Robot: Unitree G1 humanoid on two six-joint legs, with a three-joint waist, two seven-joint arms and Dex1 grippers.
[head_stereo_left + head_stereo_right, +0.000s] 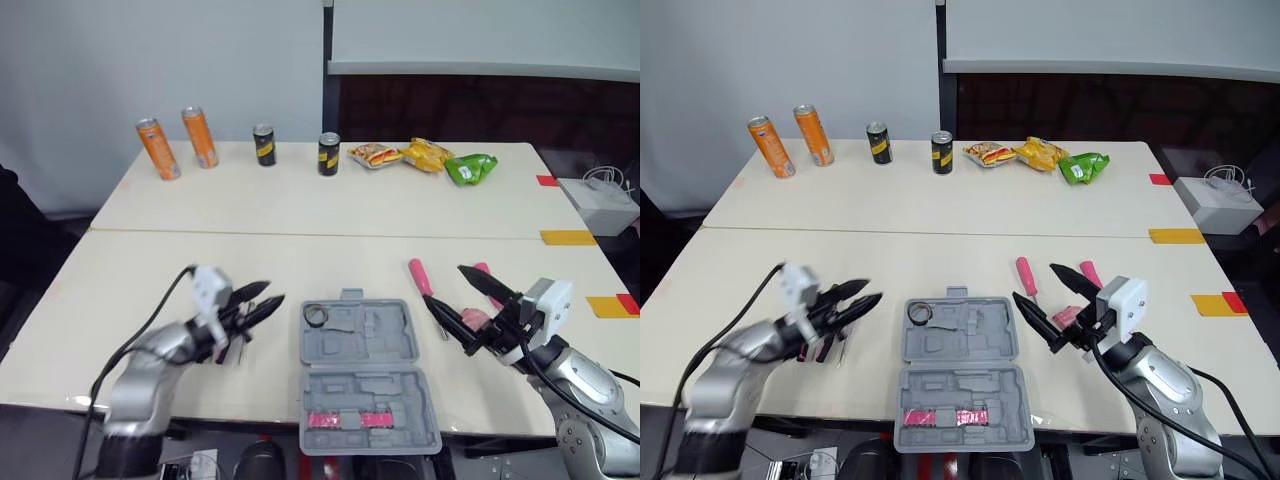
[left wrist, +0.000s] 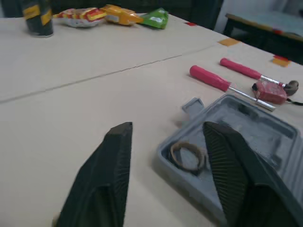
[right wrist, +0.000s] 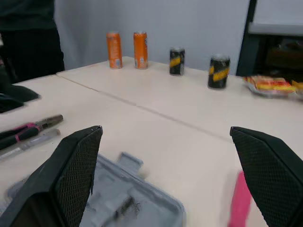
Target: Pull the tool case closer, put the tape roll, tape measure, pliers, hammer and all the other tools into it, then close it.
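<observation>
We saw the tool case (image 1: 365,375) lying open at the front edge of the table (image 1: 250,210), between the two arms. The tape roll (image 1: 316,315) was already inside it, in the back left corner of the far half. The near half held a pink strip (image 1: 350,419).

The left gripper (image 1: 272,293) hung just left of the case with its fingers apart and nothing between them. Under it, on the table, lay the pliers (image 3: 33,126) with pink handles, outside the case.

The right gripper (image 1: 445,285) was at the right side of the case, its fingers spread wide and also empty. Near it, a pink-handled screwdriver (image 1: 420,277) lay on the table beside the case. A second pink handle (image 2: 241,69) lay a little further to the right, and the red tape measure (image 2: 270,90) was close to both.

On the far side of the table stood two orange cans (image 1: 158,148), two black cans (image 1: 264,145) and some snack bags (image 1: 420,155), well apart from the tools.
</observation>
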